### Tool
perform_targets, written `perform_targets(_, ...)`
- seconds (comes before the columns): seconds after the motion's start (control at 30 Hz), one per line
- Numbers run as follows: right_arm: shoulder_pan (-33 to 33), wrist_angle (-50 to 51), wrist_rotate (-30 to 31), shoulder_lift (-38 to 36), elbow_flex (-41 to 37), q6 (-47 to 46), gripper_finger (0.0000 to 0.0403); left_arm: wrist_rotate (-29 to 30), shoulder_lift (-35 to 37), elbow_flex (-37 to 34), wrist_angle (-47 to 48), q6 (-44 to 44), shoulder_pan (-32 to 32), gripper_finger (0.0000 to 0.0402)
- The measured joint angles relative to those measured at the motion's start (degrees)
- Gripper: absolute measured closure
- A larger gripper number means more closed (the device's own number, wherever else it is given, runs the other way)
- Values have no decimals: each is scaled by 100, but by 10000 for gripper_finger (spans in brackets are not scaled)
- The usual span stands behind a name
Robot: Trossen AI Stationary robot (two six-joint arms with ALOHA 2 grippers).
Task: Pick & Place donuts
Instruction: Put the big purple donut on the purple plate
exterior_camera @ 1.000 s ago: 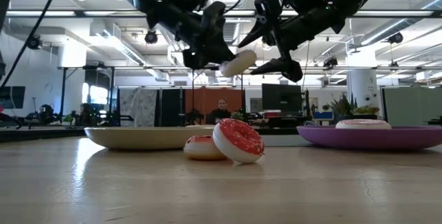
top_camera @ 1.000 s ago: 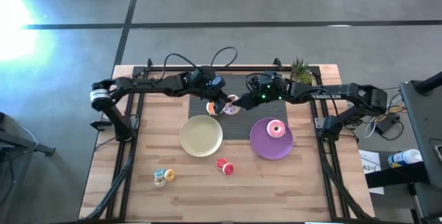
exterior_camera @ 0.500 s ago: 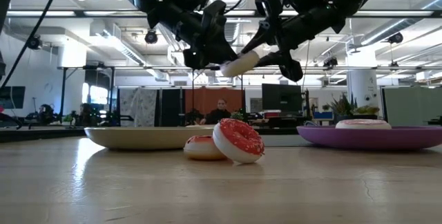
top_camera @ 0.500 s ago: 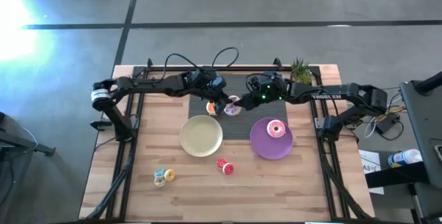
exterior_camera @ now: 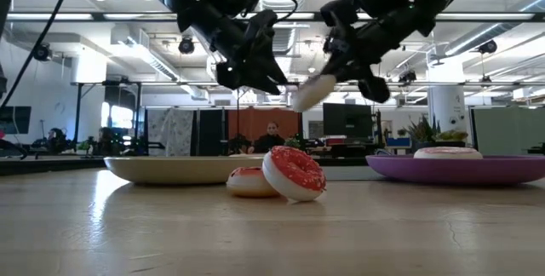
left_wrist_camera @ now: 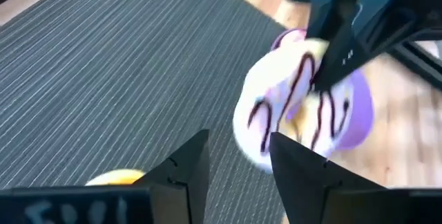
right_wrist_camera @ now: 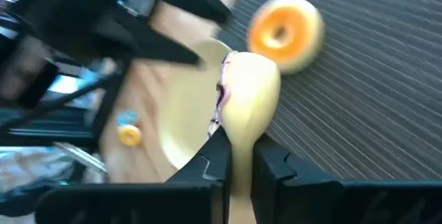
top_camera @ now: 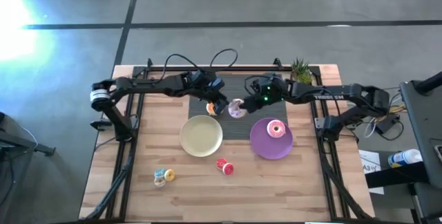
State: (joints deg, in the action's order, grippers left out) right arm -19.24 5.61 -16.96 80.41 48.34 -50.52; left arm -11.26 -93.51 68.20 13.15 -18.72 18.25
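Observation:
A whitish donut with dark drizzle (left_wrist_camera: 276, 113) hangs above the dark mat (top_camera: 207, 89) at the table's far middle, with my right gripper (right_wrist_camera: 238, 158) shut on it. My left gripper (left_wrist_camera: 238, 148) stands open just left of it, with the donut beyond its fingertips. An orange donut (right_wrist_camera: 284, 30) lies flat on the mat. A pink donut (top_camera: 276, 128) lies on the purple plate (top_camera: 266, 144). Two red donuts (exterior_camera: 289, 174) lean together on the wood, and a yellow and a teal one (top_camera: 164, 175) lie near the left. My right gripper pinches the whitish donut's ring at the side nearest the gripper (right_wrist_camera: 238, 137), one finger on the iced face and one on the plain cream face. The fingers reach in from the table's right, slanting down. The donut stands on edge, clear of the mat.
The pale-yellow plate (top_camera: 201, 135) lies bare near the table's middle, left of the purple plate. A small green plant (top_camera: 300, 68) stands at the far right corner. Cables loop along the far edge. Bare wood spreads along the near side.
The whitish donut has passed from my left gripper to my right. My right gripper has shut on it, and my left has let go and drawn back a little toward the table's left. The donut has shifted slightly right and down, staying clear of the mat.

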Motion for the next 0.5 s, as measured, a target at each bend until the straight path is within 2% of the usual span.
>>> perform_targets(0.13, 10, 1183, 251, -380, 0, 136, 380, 69, 189, -2, 334, 4, -10, 276)
perform_targets(0.37, 384, 3728, 144, -1379, 0, 247, 380, 67, 397, 0, 960, 285, -12, 276)
perform_targets(0.5, 824, 4359, 163, -2021, -204, -553, 380, 69, 395, -16, 1159, 359, -12, 276)
